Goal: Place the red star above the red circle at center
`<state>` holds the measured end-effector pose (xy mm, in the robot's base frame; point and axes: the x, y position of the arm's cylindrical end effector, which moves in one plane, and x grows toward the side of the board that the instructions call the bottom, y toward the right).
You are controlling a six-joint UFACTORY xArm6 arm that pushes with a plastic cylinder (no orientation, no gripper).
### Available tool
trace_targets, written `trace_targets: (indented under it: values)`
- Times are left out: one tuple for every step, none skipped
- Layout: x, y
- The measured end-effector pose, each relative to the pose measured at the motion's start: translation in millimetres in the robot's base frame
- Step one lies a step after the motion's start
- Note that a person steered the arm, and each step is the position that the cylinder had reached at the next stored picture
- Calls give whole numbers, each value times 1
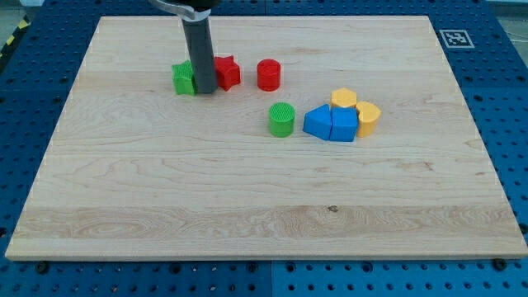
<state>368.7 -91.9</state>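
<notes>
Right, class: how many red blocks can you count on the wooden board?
2. The red star block sits just right of my tip; the red cylinder block stands apart, further to the view's right. None seems hidden.

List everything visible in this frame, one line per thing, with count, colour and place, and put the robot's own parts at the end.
red star: 1, red, upper left of centre, just right of the rod
red circle: 1, red, right of the red star, apart from it
green block: 1, green, shape unclear, just left of the rod
green circle: 1, green, near centre, left of the blue blocks
blue blocks: 2, blue, side by side right of centre, shapes unclear
yellow blocks: 2, yellow, one above the blue blocks, one at their right
wooden board: 1, light wood, fills most of the view
marker tag: 1, black and white, top right, on the blue base
rod with my tip: 1, dark, between the green block and the red star
</notes>
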Motion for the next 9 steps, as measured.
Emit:
trace_targets:
  values:
    - [1,1]
    - [1,9]
    - [-1,20]
    - [-13,28]
    - [-33,28]
    - [-55,25]
    - [-85,16]
    - [-107,15]
    - [-127,16]
